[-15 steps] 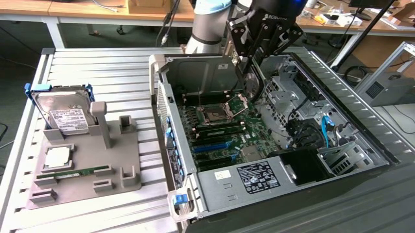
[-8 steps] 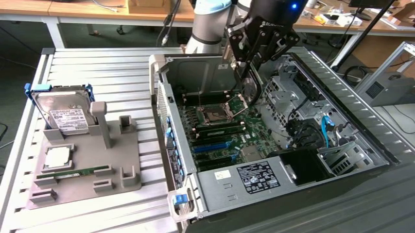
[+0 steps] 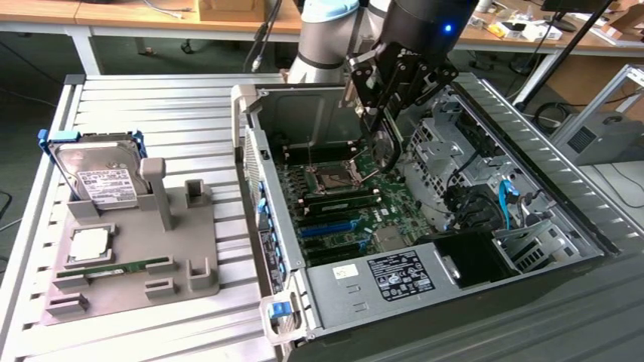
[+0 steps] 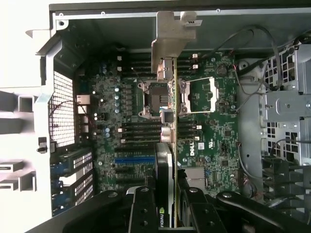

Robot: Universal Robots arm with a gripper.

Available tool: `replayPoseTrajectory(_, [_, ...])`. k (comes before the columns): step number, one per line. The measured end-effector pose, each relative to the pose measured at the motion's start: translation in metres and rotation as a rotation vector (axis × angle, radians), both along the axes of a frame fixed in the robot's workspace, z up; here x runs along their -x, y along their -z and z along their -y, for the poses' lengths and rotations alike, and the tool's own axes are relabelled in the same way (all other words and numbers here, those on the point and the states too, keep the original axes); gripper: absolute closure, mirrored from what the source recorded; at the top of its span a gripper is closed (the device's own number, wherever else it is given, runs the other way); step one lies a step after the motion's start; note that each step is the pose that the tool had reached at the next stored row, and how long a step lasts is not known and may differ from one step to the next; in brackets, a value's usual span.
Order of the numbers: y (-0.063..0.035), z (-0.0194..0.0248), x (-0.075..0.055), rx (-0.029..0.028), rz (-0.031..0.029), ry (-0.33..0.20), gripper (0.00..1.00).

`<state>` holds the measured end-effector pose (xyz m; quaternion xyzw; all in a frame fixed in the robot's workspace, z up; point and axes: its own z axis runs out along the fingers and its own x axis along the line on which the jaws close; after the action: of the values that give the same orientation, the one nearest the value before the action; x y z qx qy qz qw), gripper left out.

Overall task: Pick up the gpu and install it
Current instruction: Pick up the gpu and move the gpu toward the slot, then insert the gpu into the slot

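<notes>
The hand point(image 4: 167, 206) clamps the gpu point(image 4: 166, 160) edge-on above the motherboard point(image 4: 204, 141) inside the open case point(image 3: 544, 143), silver bracket point(image 4: 172, 39) foremost. Light, stiff but fragile, the card looks best gripped by its flat sides, clear of the connector edge

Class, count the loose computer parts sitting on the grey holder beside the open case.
3. The hard drive stands propped at the far end of the grey holder, the processor lies flat in front of it, and the green memory stick lies nearest the camera. None seems hidden.
</notes>
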<state>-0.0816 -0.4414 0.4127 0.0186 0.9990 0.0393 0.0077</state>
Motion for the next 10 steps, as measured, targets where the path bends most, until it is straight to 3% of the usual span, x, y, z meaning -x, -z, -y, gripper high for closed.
replayPoseTrajectory(10, [0.0001, 0.0000, 0.0000, -0.0001, 0.0000, 0.000, 0.73])
